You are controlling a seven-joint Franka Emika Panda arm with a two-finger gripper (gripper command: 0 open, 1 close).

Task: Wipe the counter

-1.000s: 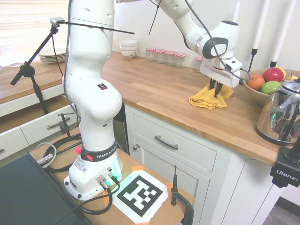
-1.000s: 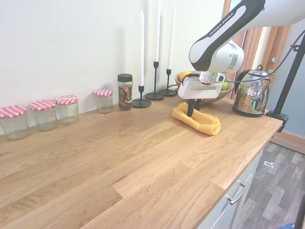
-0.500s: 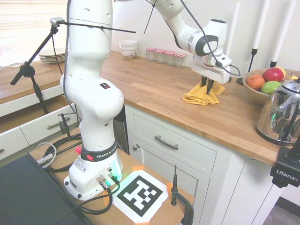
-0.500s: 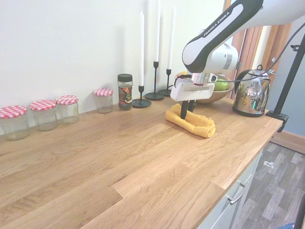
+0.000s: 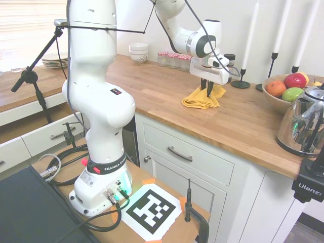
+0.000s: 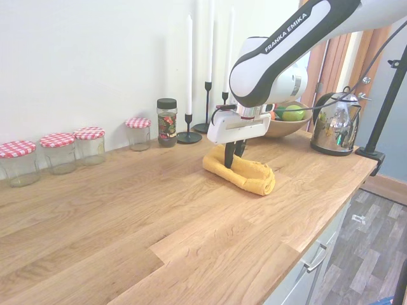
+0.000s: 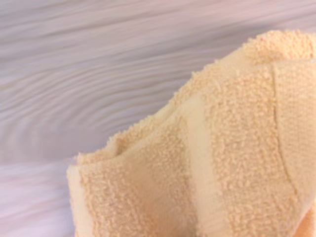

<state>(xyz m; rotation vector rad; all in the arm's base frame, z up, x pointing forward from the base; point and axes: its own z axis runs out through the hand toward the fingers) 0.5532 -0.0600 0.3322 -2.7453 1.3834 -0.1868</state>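
I see the counter [image 6: 159, 210] spreading wide beneath my claw [image 6: 229, 162], its wood running well past it on both sides. The yellow cloth [image 6: 245, 175] lies bunched directly under the claw, which is clamped on a fold of it.

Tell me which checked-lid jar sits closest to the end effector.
The jar standing apart from the other three, right beside the dark-lidded spice jar. The end effector is pressing the yellow cloth further along the counter.

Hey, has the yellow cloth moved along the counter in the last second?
Yes. The yellow cloth, gripped by the gripper, slid away from the kettle toward the spice jar.
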